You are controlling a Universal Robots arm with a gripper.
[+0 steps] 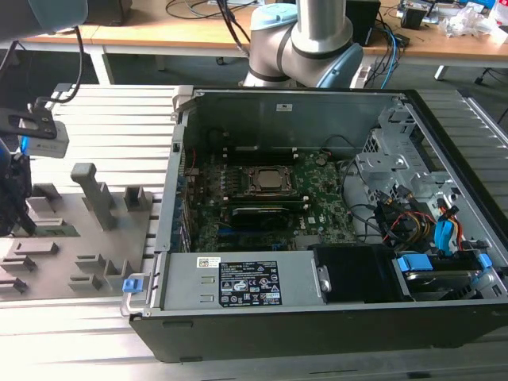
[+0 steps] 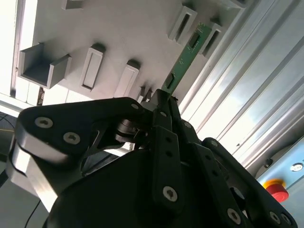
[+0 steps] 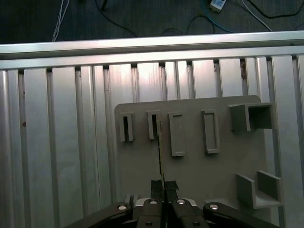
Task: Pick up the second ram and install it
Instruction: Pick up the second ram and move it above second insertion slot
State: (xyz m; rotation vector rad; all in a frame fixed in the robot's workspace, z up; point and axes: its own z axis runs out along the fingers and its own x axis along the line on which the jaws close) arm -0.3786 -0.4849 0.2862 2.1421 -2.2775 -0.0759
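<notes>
Claw (image 2: 164,93) grips the second ram (image 2: 184,61) endwise, aimed at the slotted tray (image 2: 118,28).

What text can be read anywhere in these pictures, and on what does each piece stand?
None reads clearly.
Black label on the grey metal unit: too small.
Small sticker beside it: too small.
White sticker on the case far wall: blurred.
The second ram, held in the gripper: no legible print.

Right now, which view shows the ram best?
The second wrist view: the ram shows its green face and dark chips, sticking out from the gripper. The first wrist view has the ram edge-on, a thin line. In the exterior view it is too small to tell.
</notes>
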